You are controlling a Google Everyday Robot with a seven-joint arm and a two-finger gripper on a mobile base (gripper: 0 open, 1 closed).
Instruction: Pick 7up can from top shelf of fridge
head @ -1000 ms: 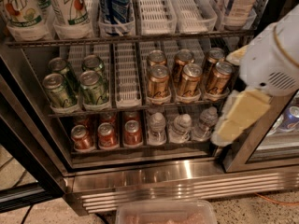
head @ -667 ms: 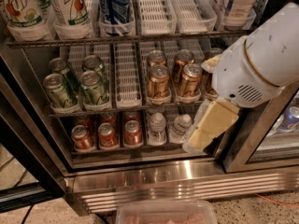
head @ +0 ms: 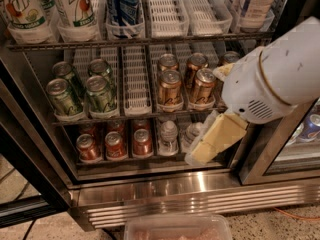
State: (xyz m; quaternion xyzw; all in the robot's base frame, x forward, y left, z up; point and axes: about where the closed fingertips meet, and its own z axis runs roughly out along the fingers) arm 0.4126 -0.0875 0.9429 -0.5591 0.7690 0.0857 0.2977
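the 7up can [head: 75, 8] is kept upright by its plastic lane [head: 80, 33] at the left of the top shelf [head: 150, 41], while the gripper [head: 199, 155] is held low at the right of the fridge [head: 200, 200], its opening impossible to tell.

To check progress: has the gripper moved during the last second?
Yes. The gripper has moved left and slightly down. It was to the right of the bottles on the bottom rack, and now it hangs in front of the right ones.

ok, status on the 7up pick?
End effector low right, before bottom rack. 7up can upright on top shelf, untouched. Pepsi can to its right.
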